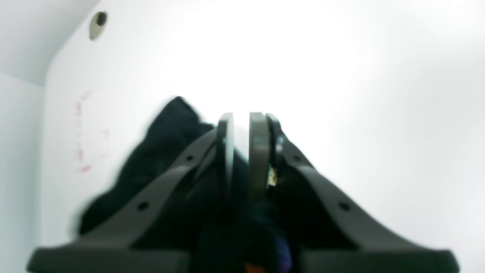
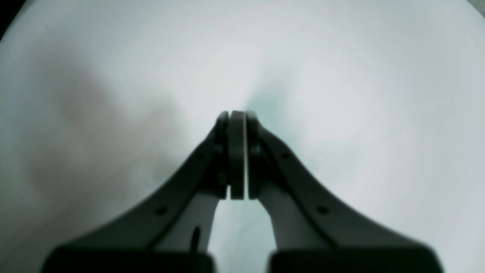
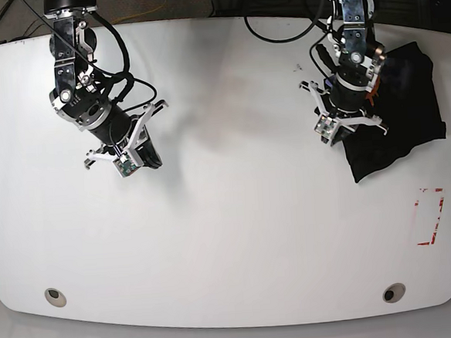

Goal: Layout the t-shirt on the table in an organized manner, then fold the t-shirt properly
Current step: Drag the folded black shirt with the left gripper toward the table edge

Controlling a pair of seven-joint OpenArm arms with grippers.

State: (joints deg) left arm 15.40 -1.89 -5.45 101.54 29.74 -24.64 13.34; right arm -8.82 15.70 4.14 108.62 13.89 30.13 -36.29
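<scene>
Layout step, early: black t-shirt bunched, behind and beside left gripper, jaws nearly together, seemingly pinching cloth at their base. Right gripper pressed together, empty, over bare table, well apart. Next move, likely: lift, draw cloth toward table centre, spread. Count: one t-shirt, two grippers, two metal inserts, one red outline.

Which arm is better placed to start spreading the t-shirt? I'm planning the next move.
Left, probably: the left gripper is pinched on the bunched t-shirt; the right gripper hangs shut and empty, far across the table.
</scene>
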